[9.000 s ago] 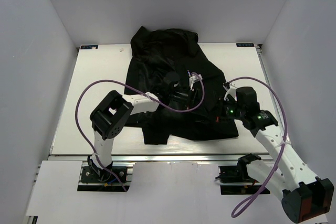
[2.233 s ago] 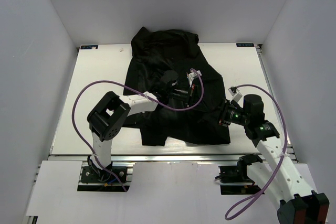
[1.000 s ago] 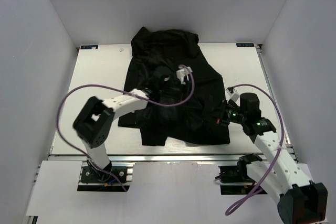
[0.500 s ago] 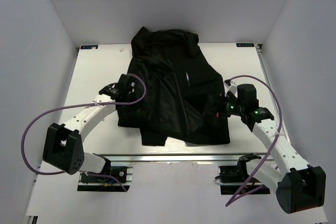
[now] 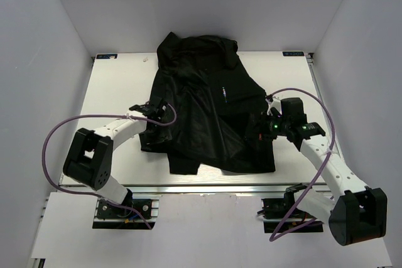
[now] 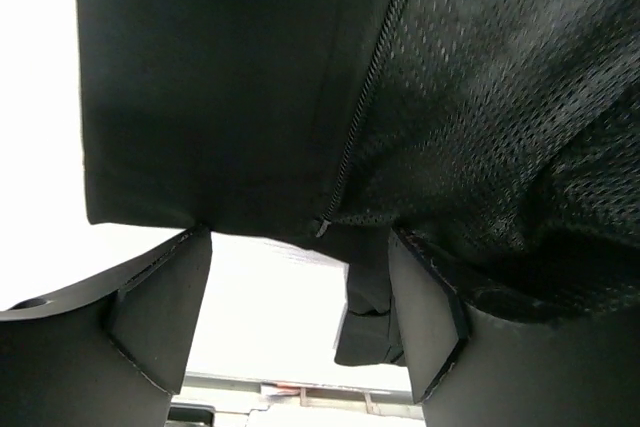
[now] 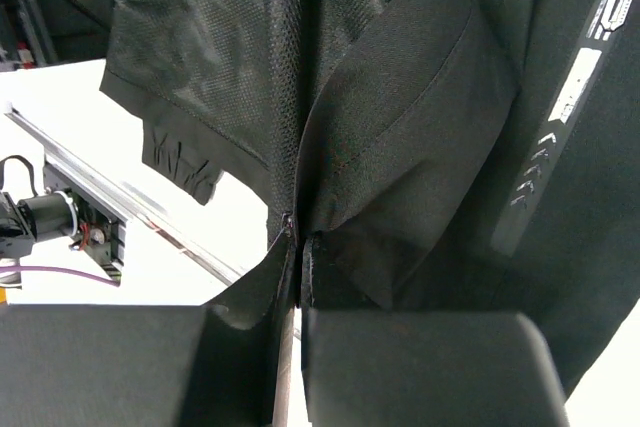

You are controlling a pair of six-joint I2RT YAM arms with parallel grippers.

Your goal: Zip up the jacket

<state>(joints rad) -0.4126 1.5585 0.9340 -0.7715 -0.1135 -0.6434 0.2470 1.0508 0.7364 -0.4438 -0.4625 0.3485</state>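
Note:
The black jacket (image 5: 201, 86) lies spread across the middle of the white table (image 5: 113, 86), with a small light chest mark (image 5: 224, 90). My left gripper (image 5: 155, 112) is open at the jacket's left edge. In the left wrist view (image 6: 300, 317) its jaws stand wide and empty just below the hem, where a line of zipper teeth (image 6: 362, 87) ends beside the mesh lining (image 6: 500, 97). My right gripper (image 5: 256, 131) is shut on a fold of the jacket's right front. In the right wrist view (image 7: 298, 252) its jaws are closed on that fabric edge (image 7: 400, 117).
A metal rail (image 5: 188, 187) runs along the table's front edge. White walls enclose the left, right and back. Purple cables (image 5: 69, 127) loop from both arms. A white print shows on the outside of the jacket's chest.
My left arm has left the middle of the jacket, swung out to the left, and come back to the jacket's left edge. My right gripper stays shut on the fabric, shifted slightly.

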